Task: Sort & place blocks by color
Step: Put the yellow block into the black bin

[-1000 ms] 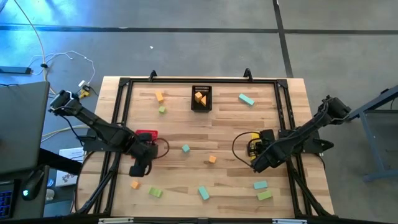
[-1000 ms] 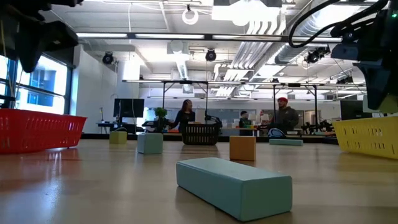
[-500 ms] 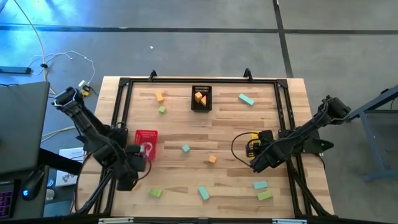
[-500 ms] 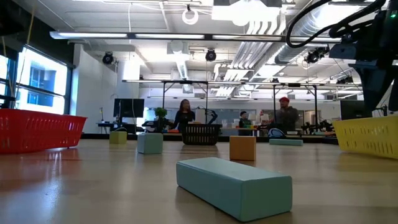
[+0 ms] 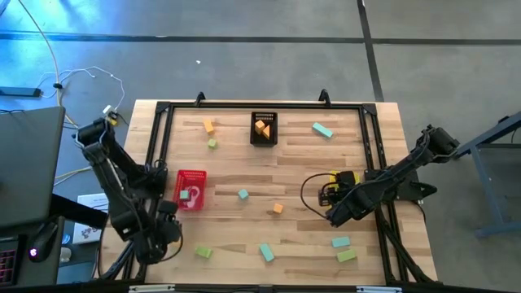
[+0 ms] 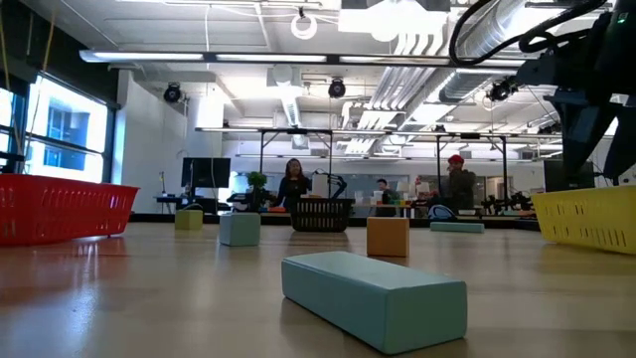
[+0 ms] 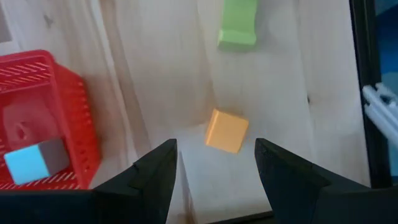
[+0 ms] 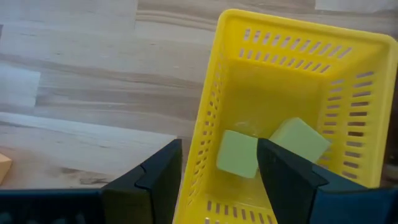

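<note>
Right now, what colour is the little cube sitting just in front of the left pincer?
Orange. The cube shows best in the left wrist view.

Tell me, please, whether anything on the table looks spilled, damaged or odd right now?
Nothing stands out. The red basket, black basket and yellow basket sit upright, and loose blocks lie scattered on the table, unsorted so far.

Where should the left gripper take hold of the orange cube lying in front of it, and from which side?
Take the orange cube by two opposite flat faces, coming from straight above. It lies flat and free on the table, apart from the red basket, and the left gripper has its jaws open near it.
</note>
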Motion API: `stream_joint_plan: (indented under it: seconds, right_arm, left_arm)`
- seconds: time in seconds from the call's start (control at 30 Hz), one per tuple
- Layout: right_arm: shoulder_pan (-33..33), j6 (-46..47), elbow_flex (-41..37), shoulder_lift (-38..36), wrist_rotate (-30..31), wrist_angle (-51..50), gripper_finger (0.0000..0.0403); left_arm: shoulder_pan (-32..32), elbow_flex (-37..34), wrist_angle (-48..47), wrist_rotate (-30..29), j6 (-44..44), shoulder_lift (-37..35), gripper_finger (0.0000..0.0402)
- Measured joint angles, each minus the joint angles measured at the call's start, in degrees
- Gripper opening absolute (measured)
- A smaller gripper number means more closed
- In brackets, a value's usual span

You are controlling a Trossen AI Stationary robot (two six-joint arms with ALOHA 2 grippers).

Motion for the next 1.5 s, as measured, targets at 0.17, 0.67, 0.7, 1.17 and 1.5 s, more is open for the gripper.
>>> stream_joint_plan:
  seconds: [0.17,0.67,0.7,1.17,1.5]
  right_arm:
    - [0.00,-0.01,0.00,0.00,0.62,0.35,0.0193]
    - [0.00,-0.02,-0.02,0.00,0.87,1.85,0.0193]
    - [0.00,-0.02,-0.02,0.00,0.87,1.87,0.0193]
    - [0.00,-0.04,-0.02,0.00,0.88,1.92,0.0193]
    - [0.00,-0.04,-0.02,0.00,1.00,2.21,0.0193]
  left_arm:
    - [-1.44,0.02,0.56,-0.74,0.35,4.34,0.0202]
    - [-2.15,0.02,4.77,1.83,4.42,14.50,0.0202]
    - [-2.14,0.02,4.90,1.83,4.46,14.91,0.0202]
    - [-1.15,0.02,7.24,1.91,7.04,20.78,0.0185]
    - [1.16,0.15,7.96,1.75,7.52,20.56,0.0105]
